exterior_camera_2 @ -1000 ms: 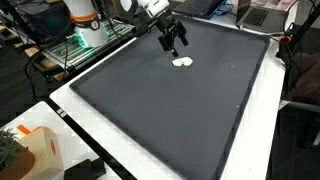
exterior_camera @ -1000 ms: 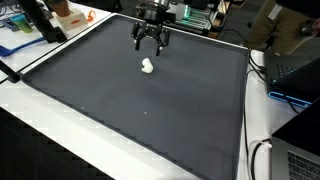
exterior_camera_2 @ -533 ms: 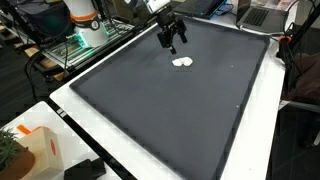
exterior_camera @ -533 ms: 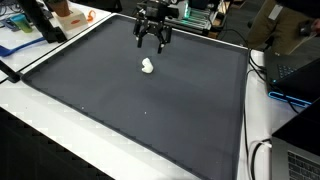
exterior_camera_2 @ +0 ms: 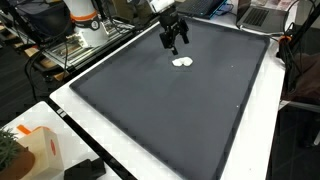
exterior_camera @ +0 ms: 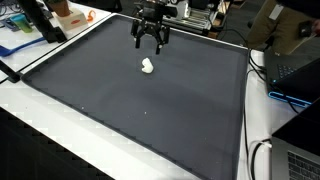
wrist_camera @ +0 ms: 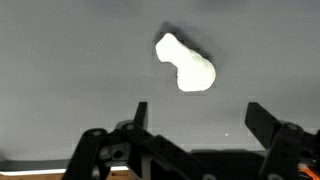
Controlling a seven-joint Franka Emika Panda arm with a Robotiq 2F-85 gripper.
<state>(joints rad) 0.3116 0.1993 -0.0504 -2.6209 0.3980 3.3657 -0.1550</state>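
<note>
A small white lump lies on the dark grey mat, seen in both exterior views, the lump resting toward the mat's far side. My gripper hangs open above the mat, a little beyond the lump and apart from it. In an exterior view the gripper is raised clear of the surface. In the wrist view the white lump lies ahead of the gripper, whose fingers stand wide apart with nothing between them.
A white table border surrounds the mat. Cables and a laptop sit at one side, orange and blue items at the far corner. An orange-and-white box and a shelf with equipment stand beside the table.
The open gripper has risen slightly, and the white lump has stayed where it lay.
</note>
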